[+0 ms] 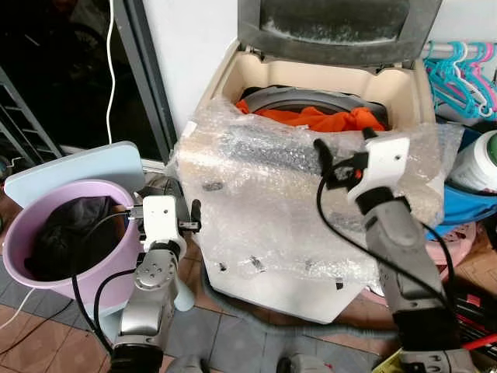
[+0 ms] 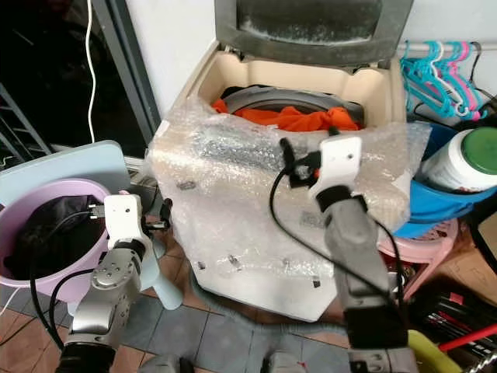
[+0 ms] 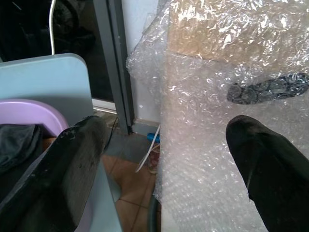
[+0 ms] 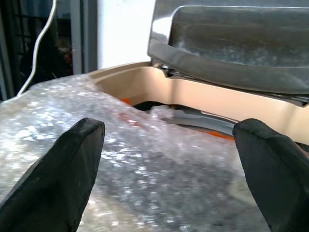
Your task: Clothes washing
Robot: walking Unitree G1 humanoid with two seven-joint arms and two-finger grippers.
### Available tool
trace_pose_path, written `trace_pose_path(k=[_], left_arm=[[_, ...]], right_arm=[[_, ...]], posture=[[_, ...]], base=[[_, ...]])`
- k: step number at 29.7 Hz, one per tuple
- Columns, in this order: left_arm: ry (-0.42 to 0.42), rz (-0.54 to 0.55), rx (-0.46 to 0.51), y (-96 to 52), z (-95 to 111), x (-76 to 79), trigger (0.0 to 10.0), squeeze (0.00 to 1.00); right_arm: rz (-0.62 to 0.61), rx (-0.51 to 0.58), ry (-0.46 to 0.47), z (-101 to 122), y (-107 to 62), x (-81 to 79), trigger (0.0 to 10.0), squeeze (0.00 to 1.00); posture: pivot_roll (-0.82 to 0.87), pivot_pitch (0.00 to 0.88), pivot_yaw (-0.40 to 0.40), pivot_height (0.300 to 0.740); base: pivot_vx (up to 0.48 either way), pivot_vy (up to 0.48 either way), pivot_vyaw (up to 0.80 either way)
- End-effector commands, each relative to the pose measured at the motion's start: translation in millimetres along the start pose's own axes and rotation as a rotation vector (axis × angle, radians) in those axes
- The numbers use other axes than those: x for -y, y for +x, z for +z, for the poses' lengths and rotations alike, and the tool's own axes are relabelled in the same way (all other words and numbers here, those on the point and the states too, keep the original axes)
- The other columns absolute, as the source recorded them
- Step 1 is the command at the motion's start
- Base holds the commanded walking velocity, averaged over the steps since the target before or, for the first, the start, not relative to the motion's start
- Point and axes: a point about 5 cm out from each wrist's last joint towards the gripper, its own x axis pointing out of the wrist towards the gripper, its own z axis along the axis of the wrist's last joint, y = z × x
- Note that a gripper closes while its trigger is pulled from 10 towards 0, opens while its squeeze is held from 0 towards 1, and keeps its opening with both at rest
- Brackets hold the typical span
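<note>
a top-loading washing machine [image 1: 311, 287] stands against a white wall, its grey lid [image 1: 338, 27] raised upright at the back. orange clothes [image 1: 311, 118] lie in the open drum, showing just behind the front rim. a sheet of bubble wrap [image 1: 256, 210] is draped over the machine's front edge and hangs down its front panel. the right gripper [image 4: 169, 159] is held above the bubble-wrapped front edge, pointing toward the drum, its jaws spread wide and holding nothing. to the robot's left, a lilac basket [image 1: 23, 256] sits low beside the machine with dark clothes [image 1: 70, 233] inside, and a pale blue board [image 1: 78, 167] stands behind it. the left gripper [image 3: 169, 159] hangs between the basket and the machine's wrapped side, above a tiled floor [image 1: 233, 334], its jaws also spread wide and empty. to the robot's right of the machine are turquoise and pink hangers [image 1: 458, 74], a blue tub [image 1: 466, 203] and a white container with a green lid [image 2: 458, 159].
</note>
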Motion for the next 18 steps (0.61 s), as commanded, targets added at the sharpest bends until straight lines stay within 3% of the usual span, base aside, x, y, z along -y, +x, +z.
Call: trace_pose_path(k=[1,13,18], left_arm=[[-0.003,0.008,0.015,0.7,4,-1.2,10.0,0.00],[0.000,-0.023,0.034,0.2,8,3.9,10.0,0.00],[-0.002,-0.021,0.035,0.3,8,3.6,10.0,0.00]], right_arm=[[0.046,0.036,-0.001,9,-1.5,-12.3,10.0,1.00],[0.066,0.054,-0.034,15,-6.5,-24.1,10.0,1.00],[0.062,0.048,-0.034,15,-6.8,-24.8,10.0,1.00]], posture=[[-0.09,0.000,0.020,0.740],[-0.09,0.000,0.025,0.740],[-0.09,0.000,0.023,0.740]], base=[[0.000,0.480,0.00],[0.000,0.480,0.00],[0.000,0.480,0.74]])
